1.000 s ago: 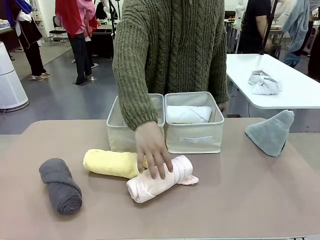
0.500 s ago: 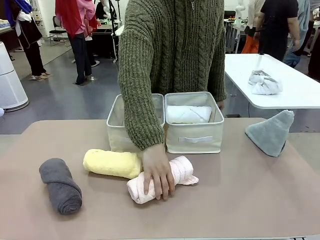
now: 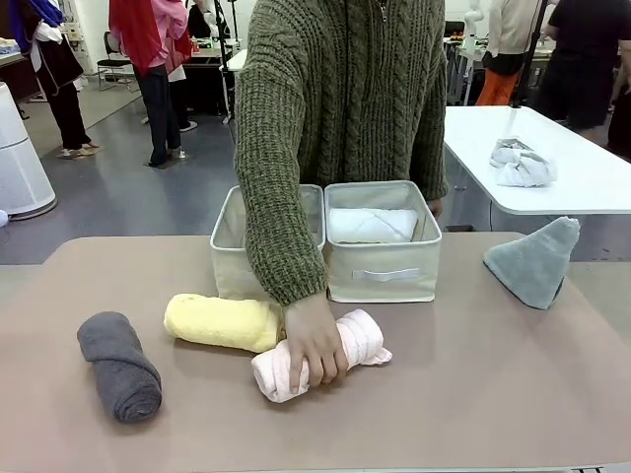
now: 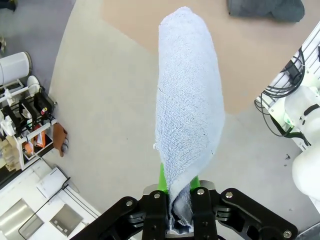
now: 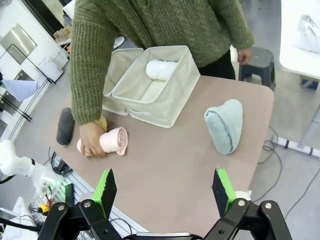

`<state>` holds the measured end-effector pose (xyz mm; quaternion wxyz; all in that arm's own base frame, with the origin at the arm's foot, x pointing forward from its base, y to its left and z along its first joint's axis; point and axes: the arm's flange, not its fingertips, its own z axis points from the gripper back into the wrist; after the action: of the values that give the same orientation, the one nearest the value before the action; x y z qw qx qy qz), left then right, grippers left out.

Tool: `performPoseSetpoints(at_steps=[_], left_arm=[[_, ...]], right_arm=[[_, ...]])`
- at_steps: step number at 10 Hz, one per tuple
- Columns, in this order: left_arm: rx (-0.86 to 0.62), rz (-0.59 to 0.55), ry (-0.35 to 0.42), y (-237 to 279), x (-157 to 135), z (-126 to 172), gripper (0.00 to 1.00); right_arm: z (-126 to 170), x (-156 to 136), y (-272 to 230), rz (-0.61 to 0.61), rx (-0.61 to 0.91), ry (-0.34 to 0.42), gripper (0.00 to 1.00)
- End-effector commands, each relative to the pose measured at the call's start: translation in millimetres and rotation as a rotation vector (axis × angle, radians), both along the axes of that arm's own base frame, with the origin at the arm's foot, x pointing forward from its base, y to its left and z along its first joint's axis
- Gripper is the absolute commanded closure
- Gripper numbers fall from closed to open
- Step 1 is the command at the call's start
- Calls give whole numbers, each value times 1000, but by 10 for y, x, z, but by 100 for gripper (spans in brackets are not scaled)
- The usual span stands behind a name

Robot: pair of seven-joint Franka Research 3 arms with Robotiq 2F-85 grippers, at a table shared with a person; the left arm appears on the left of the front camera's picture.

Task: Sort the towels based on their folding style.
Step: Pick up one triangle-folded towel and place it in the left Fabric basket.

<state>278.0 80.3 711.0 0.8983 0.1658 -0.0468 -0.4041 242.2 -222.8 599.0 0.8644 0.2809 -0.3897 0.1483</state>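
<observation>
Left fingers [image 4: 181,210]: clamped shut on the narrow end of a light blue terry towel folded into a cone [image 4: 187,100].
Light blue towel, axis: long axis runs straight out from the fingers, rounded end farthest, above the floor beside the worktop's corner.
Right fingers [image 5: 164,192]: spread wide, holding nothing, high above the worktop's [image 3: 473,394] near edge.
Dark grey rolled towel [image 3: 120,367]: near left, axis slanting from far left to near right.
Pink rolled towel [image 3: 360,340]: mid-worktop, axis from near left to far right; a person's hand [image 3: 314,350] lies over its near-left end.
Yellow rolled towel [image 3: 219,321]: just left of the pink one, lying almost crosswise.
White rolled towel [image 3: 373,225]: crosswise inside the right cream fabric bin [image 3: 385,276], which touches the left cream bin [image 3: 229,256].
Grey-green cone towel [image 3: 537,261]: far right edge, tip up, well apart from both fingers.
</observation>
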Motion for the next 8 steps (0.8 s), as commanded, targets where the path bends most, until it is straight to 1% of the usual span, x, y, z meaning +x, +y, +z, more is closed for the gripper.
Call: performPoseSetpoints(at_steps=[1, 5, 8], left_arm=[[-10, 19, -10, -37, -17, 29, 84], [-9, 31, -14, -37, -16, 38, 84], [-17, 28, -15, -84, 40, 65, 84]], right_arm=[[-4, 13, 6, 6, 7, -20, 0], [-4, 13, 6, 6, 7, -20, 0], [-4, 13, 6, 6, 7, -20, 0]])
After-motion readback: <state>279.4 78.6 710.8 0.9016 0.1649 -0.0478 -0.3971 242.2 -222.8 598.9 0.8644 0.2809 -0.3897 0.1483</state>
